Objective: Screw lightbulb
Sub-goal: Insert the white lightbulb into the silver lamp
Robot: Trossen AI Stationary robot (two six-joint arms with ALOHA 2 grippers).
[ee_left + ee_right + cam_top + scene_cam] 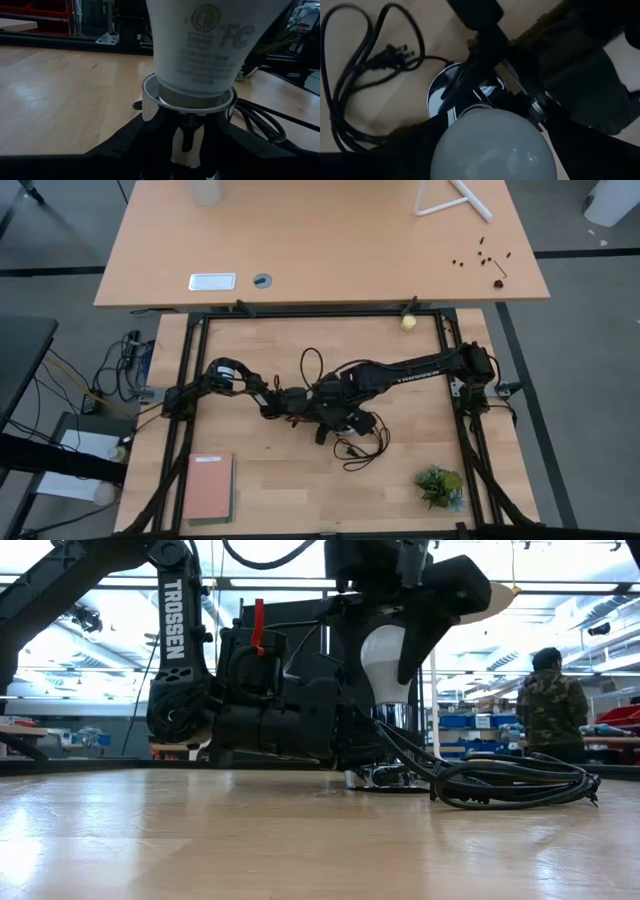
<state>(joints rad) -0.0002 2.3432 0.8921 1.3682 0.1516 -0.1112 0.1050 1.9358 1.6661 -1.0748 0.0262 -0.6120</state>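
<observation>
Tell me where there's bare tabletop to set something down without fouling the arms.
Free patches: the strip between the pink notebook and the small plant, and the stretch under the frame's far bar, left of the yellowish ball. Crowded: mid-table, where both grippers meet at the lightbulb, its socket and the coiled black cord.

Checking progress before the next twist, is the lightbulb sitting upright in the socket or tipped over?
Upright: the lightbulb stands base-down in the silver socket, dome upward, its neck inside the socket's rim. How far it is threaded in cannot be told.
</observation>
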